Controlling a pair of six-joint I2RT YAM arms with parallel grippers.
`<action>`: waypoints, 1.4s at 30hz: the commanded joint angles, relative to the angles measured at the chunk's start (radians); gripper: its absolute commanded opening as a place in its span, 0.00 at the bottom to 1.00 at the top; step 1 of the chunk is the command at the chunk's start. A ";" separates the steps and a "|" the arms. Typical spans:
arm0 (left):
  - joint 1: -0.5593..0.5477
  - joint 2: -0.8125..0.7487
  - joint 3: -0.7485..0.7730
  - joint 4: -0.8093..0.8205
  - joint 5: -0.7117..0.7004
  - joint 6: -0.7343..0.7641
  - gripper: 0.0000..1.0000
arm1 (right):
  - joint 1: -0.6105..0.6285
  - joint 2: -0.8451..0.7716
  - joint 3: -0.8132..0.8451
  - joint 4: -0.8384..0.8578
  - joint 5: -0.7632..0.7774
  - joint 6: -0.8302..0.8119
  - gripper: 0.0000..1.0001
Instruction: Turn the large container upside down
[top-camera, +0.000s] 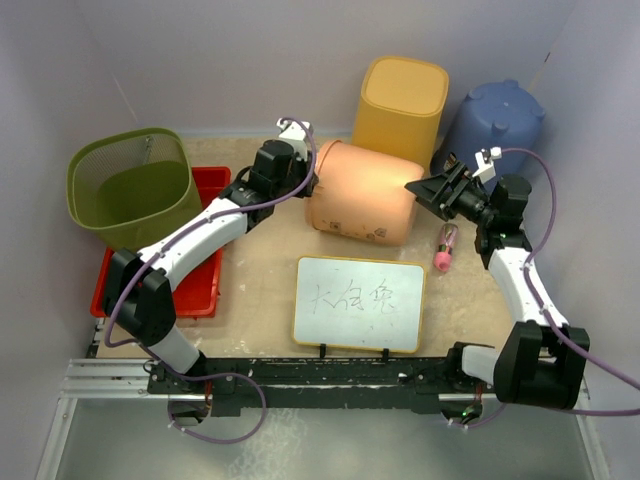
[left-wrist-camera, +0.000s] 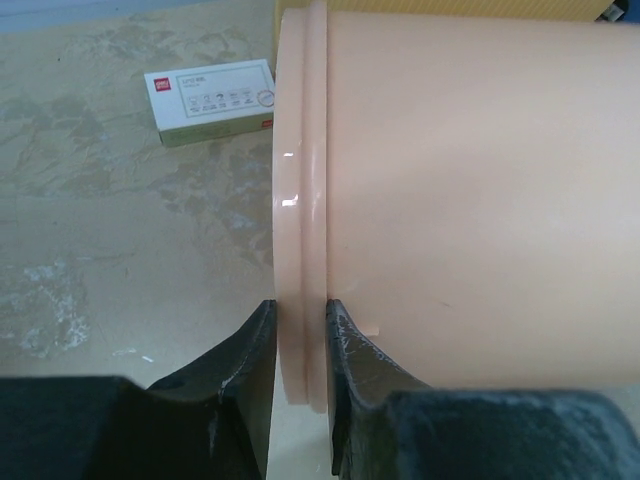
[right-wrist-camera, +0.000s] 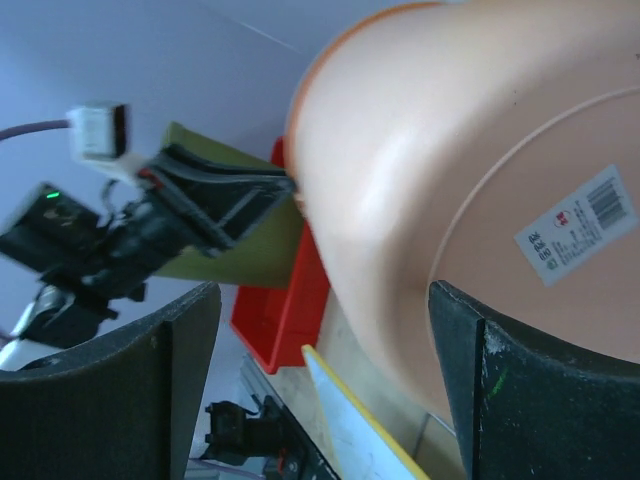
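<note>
The large container is a peach plastic bin (top-camera: 362, 193) lying on its side at the table's middle, rim to the left, base to the right. My left gripper (top-camera: 303, 186) is shut on its rim (left-wrist-camera: 302, 250), one finger on each side of the lip (left-wrist-camera: 355, 355). My right gripper (top-camera: 428, 189) is open, next to the bin's base, which fills the right wrist view (right-wrist-camera: 480, 200) with a barcode label (right-wrist-camera: 578, 225) on it.
A yellow bin (top-camera: 401, 103) and a blue bin (top-camera: 497, 122) stand behind. A green mesh basket (top-camera: 130, 187) sits over a red tray (top-camera: 205, 262) at left. A whiteboard (top-camera: 359, 303) lies in front, a pink bottle (top-camera: 445, 247) at right. A small white box (left-wrist-camera: 212, 98) lies beyond the rim.
</note>
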 joint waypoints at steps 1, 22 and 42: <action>-0.027 0.048 -0.031 -0.029 0.085 -0.026 0.10 | 0.048 -0.082 0.031 0.210 -0.143 0.143 0.86; -0.027 0.025 -0.088 0.017 0.110 -0.062 0.12 | 0.257 0.053 0.165 0.166 0.000 0.052 0.87; -0.010 -0.243 -0.182 -0.113 -0.275 -0.107 0.27 | 0.362 0.349 0.465 0.291 -0.018 0.126 0.87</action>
